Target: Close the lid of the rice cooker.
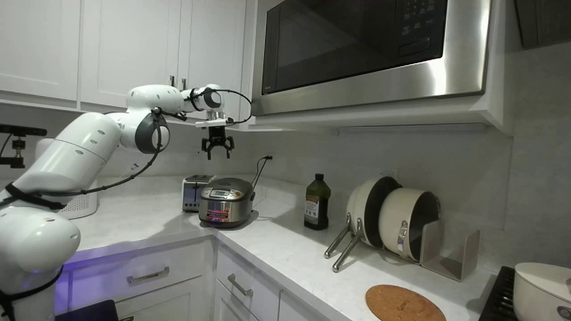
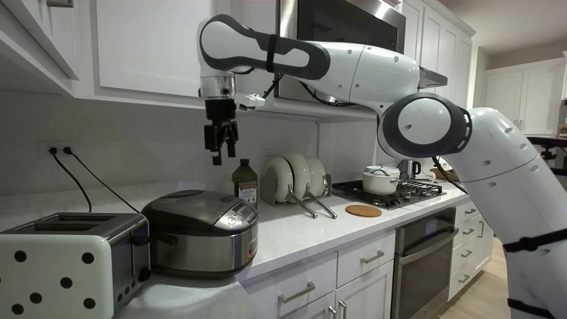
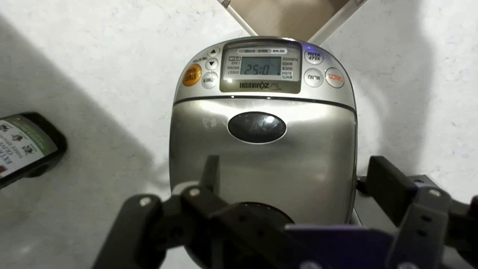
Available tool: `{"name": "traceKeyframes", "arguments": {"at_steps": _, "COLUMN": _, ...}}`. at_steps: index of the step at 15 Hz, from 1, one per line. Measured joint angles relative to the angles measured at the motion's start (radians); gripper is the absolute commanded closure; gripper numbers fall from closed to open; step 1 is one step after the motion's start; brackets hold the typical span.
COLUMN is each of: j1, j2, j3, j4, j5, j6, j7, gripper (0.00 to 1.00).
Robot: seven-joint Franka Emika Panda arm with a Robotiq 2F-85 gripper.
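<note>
The rice cooker [image 1: 229,211] stands on the counter corner, with a shiny steel body and a front control panel; it also shows in an exterior view [image 2: 199,252]. Its grey-silver lid [image 2: 188,204] lies flat and closed on the body in both exterior views. In the wrist view the lid's steel top [image 3: 291,149] lies below the fingers, with a dark oval button near the panel. My gripper [image 1: 218,156] hangs pointing down well above the cooker, touching nothing. In the wrist view its fingers [image 3: 295,164] are wide apart and empty. They hide part of the lid's rear.
A toaster [image 2: 57,270] stands close beside the cooker. A dark green bottle [image 1: 317,203] and racked pans [image 1: 403,218] stand along the wall. Power cords [image 2: 95,177] run behind the cooker. Wall cabinets and a microwave [image 1: 348,49] hang above the counter.
</note>
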Motion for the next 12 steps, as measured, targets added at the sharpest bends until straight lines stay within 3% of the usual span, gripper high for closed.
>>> {"name": "traceKeyframes", "arguments": {"at_steps": 7, "j1": -0.022, "j2": -0.134, "j3": 0.0, "j4": -0.02, "j5": 0.002, "j6": -0.092, "j7": 0.005, "gripper": 0.0}}
{"name": "traceKeyframes", "arguments": {"at_steps": 12, "j1": -0.046, "j2": -0.266, "j3": 0.0, "j4": -0.108, "j5": 0.016, "j6": -0.137, "j7": 0.007, "gripper": 0.0}}
